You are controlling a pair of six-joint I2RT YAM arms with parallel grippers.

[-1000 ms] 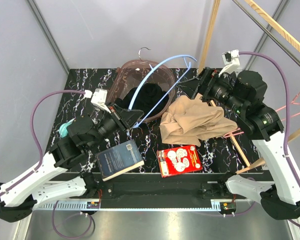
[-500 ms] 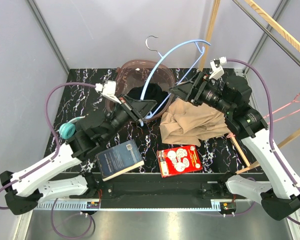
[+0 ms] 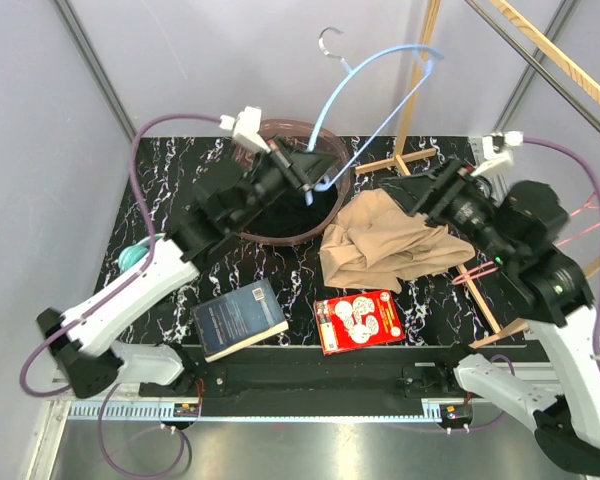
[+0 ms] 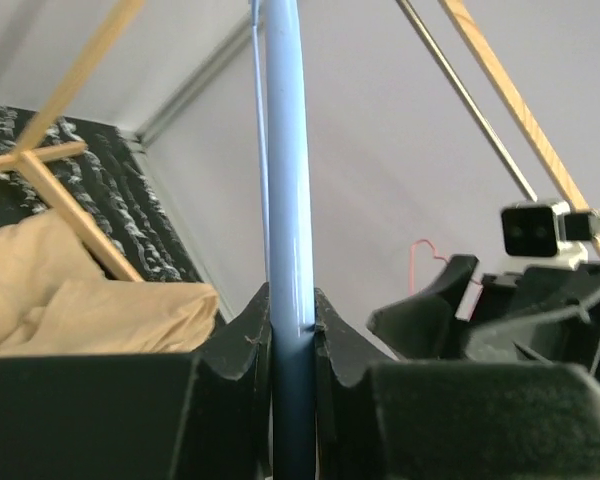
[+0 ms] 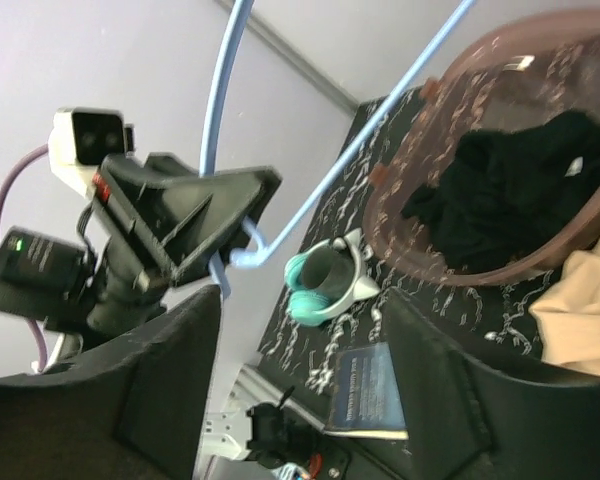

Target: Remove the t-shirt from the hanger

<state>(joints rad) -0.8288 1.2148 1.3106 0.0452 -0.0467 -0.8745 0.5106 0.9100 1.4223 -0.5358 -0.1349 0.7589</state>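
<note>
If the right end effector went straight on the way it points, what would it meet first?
Likely the blue hanger, near the corner that the left end effector grips. The teal object sits farther back. Depth is unclear.

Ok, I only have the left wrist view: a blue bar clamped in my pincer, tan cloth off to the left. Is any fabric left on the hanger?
Observer: No. The top view shows the whole blue hanger bare; the tan t-shirt lies crumpled on the table.
Operator: And the right pincer?
Observer: The right pincer is open with nothing in it; the top view puts it by the t-shirt's far edge.
Operator: What's around my pincer?
Observer: A pink tub with black cloth inside; in the top view the left pincer lines up over its far rim.
</note>
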